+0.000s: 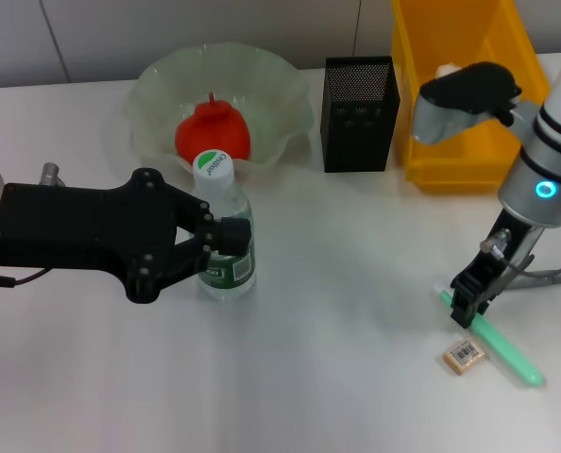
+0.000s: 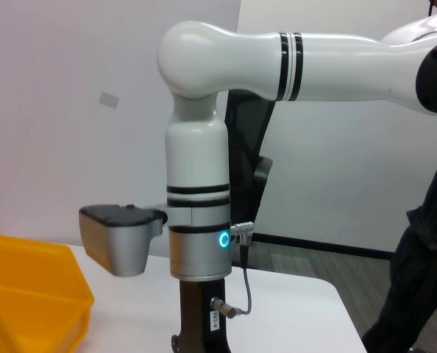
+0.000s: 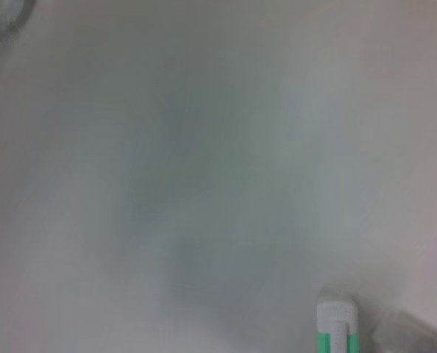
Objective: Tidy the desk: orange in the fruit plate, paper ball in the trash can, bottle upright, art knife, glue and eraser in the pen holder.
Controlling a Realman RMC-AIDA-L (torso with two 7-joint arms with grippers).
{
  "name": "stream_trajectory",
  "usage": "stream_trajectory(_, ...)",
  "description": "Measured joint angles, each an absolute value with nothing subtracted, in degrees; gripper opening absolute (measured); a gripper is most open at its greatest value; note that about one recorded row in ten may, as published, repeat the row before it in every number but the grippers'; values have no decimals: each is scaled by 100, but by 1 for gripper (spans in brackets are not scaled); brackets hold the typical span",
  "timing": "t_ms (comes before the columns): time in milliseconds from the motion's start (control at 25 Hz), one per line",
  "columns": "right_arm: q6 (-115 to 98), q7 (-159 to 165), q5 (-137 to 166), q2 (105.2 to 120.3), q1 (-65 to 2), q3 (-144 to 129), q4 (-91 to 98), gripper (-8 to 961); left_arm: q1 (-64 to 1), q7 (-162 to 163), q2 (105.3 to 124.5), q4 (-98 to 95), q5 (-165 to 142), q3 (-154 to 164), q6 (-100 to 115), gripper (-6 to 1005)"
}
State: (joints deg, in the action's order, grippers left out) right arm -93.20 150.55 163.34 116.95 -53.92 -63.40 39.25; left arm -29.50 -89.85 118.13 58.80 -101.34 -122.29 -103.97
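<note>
Bottle [image 1: 222,231] stands upright on the white worktop [image 1: 337,377] in the head view, the left end effector [image 1: 210,247] reaching in level from the left, fingers shut on nothing. The right end effector [image 1: 469,300] points down, tips on a green art knife [image 1: 496,340] beside the eraser [image 1: 464,355]; its spread is unclear. Left wrist view: the right arm [image 2: 198,198] upright beside the trash can [image 2: 27,294]. Right wrist view: the knife's end [image 3: 338,327].

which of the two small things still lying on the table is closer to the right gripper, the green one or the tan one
The green art knife. The right gripper is down near its far end, while the tan eraser with the barcode label lies apart, a little closer to the table's front edge.
</note>
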Motion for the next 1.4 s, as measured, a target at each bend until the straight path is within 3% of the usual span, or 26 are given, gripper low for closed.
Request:
stream_trajectory(680,-9999,14754,15719,11697,-4749,-5908,6643,191,-2923,-8965,11803,5880,-9909,-12407,-10397,10)
stream_trajectory(1400,-8289,13208,13963,11564,-4539,-4742,7073,192,-2834,-8929,11813,5871,-9623,-12530,-10397,9)
